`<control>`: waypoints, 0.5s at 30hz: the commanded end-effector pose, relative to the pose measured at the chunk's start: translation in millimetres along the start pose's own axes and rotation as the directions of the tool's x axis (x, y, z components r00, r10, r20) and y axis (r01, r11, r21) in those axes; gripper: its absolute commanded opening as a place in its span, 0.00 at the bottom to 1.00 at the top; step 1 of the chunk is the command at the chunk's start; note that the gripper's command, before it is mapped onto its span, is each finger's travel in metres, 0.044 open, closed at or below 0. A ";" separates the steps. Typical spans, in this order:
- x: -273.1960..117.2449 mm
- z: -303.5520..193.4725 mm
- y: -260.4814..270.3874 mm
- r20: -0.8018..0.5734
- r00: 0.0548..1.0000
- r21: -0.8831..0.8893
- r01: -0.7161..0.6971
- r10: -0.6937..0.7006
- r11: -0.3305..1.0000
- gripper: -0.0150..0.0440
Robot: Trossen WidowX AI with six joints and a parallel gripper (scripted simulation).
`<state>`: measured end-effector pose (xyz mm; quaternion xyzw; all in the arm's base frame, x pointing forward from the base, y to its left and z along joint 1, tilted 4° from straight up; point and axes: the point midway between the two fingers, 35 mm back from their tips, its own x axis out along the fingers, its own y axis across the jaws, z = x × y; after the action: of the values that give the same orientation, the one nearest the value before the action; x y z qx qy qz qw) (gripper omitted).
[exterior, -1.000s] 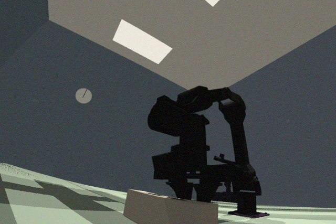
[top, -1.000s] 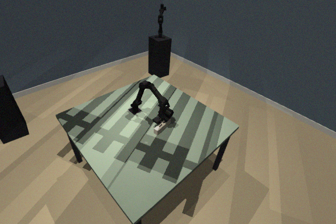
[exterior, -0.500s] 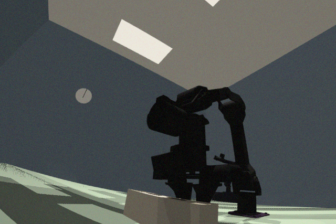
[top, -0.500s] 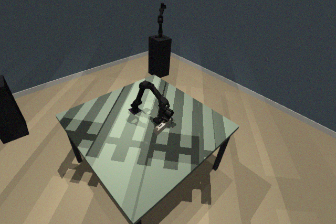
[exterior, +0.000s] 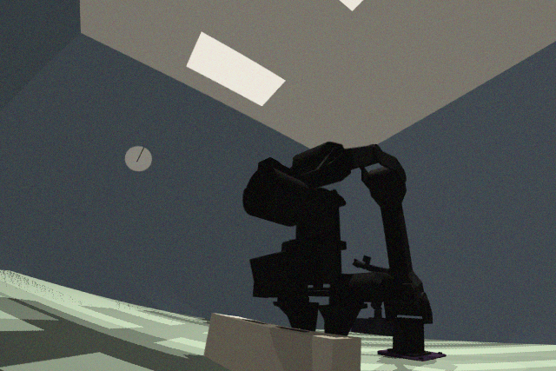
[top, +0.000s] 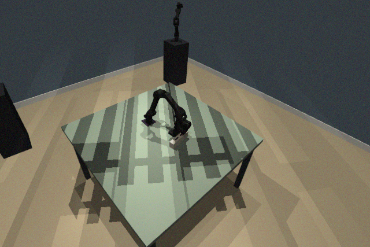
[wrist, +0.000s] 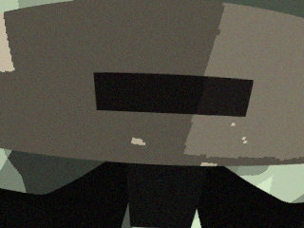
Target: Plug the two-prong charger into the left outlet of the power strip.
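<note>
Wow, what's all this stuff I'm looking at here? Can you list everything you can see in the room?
Table: one, pale green top with darker stripes, dark legs, mid-room.
Power strip: one, beige block, on the table under the gripper.
Slot: one, dark, in the strip's top face, wrist view.
Charger: one, dark, held between the fingers just short of the strip.
Pedestal: one, black, behind the table, a small dark robot arm on top.
Black box: one, at the left edge.
Wall clock: one, grey, round.
Ceiling lights: two, white.
Arms: two, black, one arched over the table, one on the pedestal.
Gripper: one, black, shut on the charger.
</note>
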<state>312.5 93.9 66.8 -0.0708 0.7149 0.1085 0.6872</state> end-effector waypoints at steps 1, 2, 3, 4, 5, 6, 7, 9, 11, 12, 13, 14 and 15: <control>0.1 0.5 0.0 0.002 1.000 0.000 0.000 0.000 1.000 0.25; 0.1 0.5 0.0 0.002 1.000 0.000 0.000 0.000 1.000 0.25; 0.1 0.5 0.0 0.002 1.000 0.000 0.000 0.000 1.000 0.30; 0.1 0.5 0.0 0.002 1.000 0.000 0.000 0.000 1.000 0.34; 0.1 0.5 0.0 0.002 1.000 0.000 0.000 0.000 1.000 0.39; 0.1 0.5 0.0 0.002 1.000 0.000 0.000 0.000 1.000 0.43; 0.1 0.5 0.0 0.002 1.000 0.000 0.000 0.000 1.000 0.48; 0.1 0.5 0.0 0.002 1.000 0.000 0.000 0.000 1.000 0.57; 0.1 0.5 0.0 0.002 1.000 0.000 0.000 0.000 1.000 0.65; 0.1 0.5 0.0 0.002 1.000 0.000 0.000 0.000 1.000 0.70; 0.1 0.5 0.0 0.002 1.000 0.000 0.000 0.000 1.000 0.74; 0.1 0.5 0.0 0.002 1.000 0.000 0.000 0.000 1.000 0.79; 0.1 0.5 0.0 0.002 1.000 0.000 0.000 0.000 1.000 0.83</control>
<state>312.6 94.0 66.8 -0.0708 0.7146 0.1086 0.6874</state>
